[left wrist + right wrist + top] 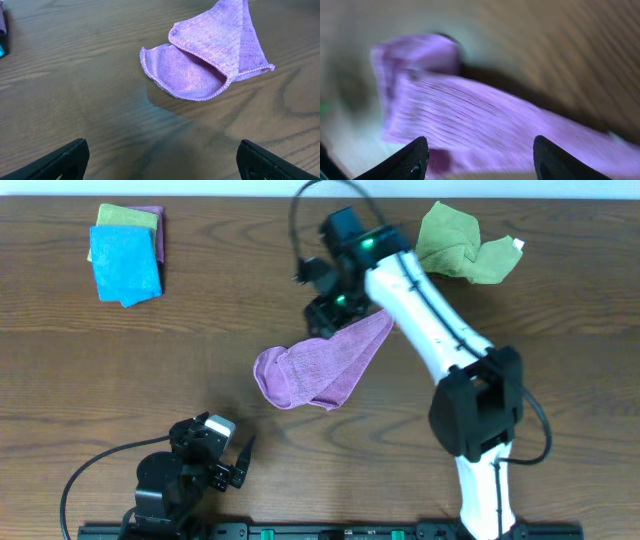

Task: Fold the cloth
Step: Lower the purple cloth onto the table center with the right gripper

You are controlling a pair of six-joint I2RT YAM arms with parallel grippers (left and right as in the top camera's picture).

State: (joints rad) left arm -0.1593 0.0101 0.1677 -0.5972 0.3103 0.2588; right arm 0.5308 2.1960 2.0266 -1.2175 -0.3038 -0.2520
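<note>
No readable text, brand or number in any view. Only candidate: small white tag (517, 244) on the olive-green cloth (455, 242), too small to read from overhead. Right wrist view is motion-blurred.

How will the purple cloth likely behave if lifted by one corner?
Probably floppy: the purple cloth lies in soft, curved folds. Likely light, as its layers look thin. Pushed, it would probably bunch rather than slide.

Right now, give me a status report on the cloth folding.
Left gripper open, empty. Right gripper part open over far end of cloth. Cloth loosely doubled, rumpled. Green cloth, blue cloth well aside.
</note>
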